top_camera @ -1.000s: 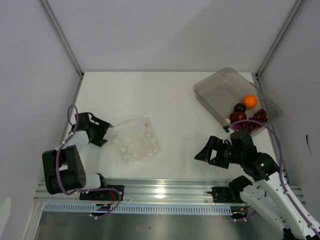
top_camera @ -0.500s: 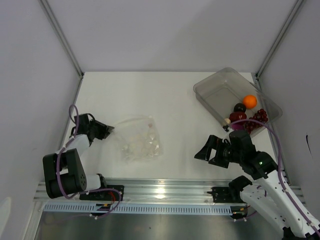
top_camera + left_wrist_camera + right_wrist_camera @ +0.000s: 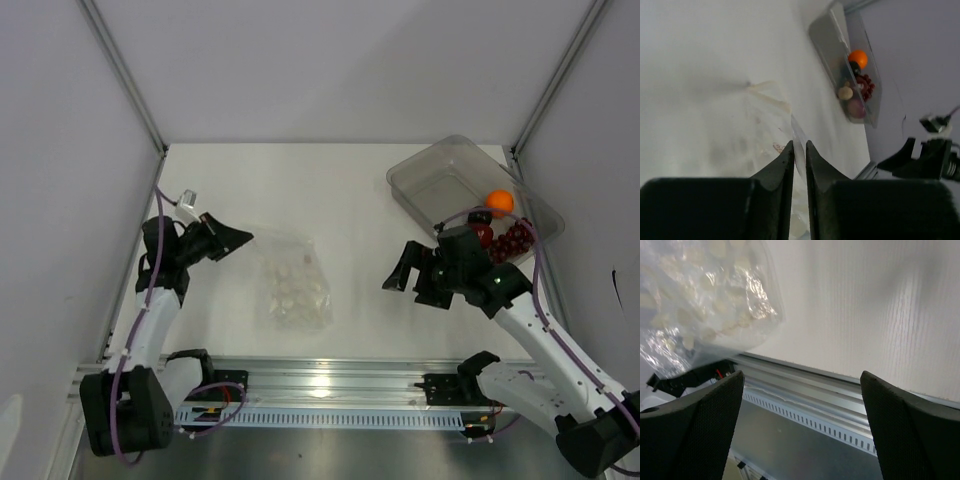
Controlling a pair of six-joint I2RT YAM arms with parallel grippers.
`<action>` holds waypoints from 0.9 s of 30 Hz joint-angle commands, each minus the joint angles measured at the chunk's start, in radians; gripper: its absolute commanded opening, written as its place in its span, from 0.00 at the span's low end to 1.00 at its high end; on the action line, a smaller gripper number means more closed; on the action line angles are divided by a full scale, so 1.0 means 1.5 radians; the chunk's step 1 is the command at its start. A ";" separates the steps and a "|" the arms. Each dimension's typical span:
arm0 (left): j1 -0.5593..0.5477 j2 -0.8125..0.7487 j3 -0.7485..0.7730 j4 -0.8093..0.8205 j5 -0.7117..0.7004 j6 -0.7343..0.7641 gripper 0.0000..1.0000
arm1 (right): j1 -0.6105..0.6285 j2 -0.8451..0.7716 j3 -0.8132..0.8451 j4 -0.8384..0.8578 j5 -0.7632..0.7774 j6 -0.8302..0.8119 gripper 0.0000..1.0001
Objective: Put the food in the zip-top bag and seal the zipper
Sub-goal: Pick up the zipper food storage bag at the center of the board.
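I see my left hand point(image 3: 232, 240) pinched almost closed on the edge of the zip-top bag point(image 3: 292, 285), bag crumpled on the desk point(image 3: 345, 205) left of centre, my right hand point(image 3: 405, 278) spread wide, holding nothing, the food point(image 3: 505, 232) in the clear bin point(image 3: 440, 180) far right.

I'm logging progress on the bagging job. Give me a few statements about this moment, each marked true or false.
1. The orange ball lies in the clear bin. True.
2. The right end effector grips a piece of fruit. False: it is wide open with nothing between its fingers.
3. The left end effector is pinched on an edge of the zip-top bag. True.
4. The grapes are already inside the zip-top bag. False: they sit in the clear bin, near the orange ball.
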 commanded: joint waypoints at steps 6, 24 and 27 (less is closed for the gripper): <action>-0.106 -0.165 0.058 -0.033 0.046 0.166 0.01 | 0.013 0.113 0.158 0.021 0.072 0.062 0.99; -0.358 -0.244 0.147 -0.157 -0.044 0.373 0.01 | 0.014 0.363 0.419 -0.012 -0.091 0.129 0.99; -0.383 -0.254 0.144 -0.160 -0.051 0.378 0.01 | 0.012 0.417 0.454 -0.038 -0.121 0.131 0.99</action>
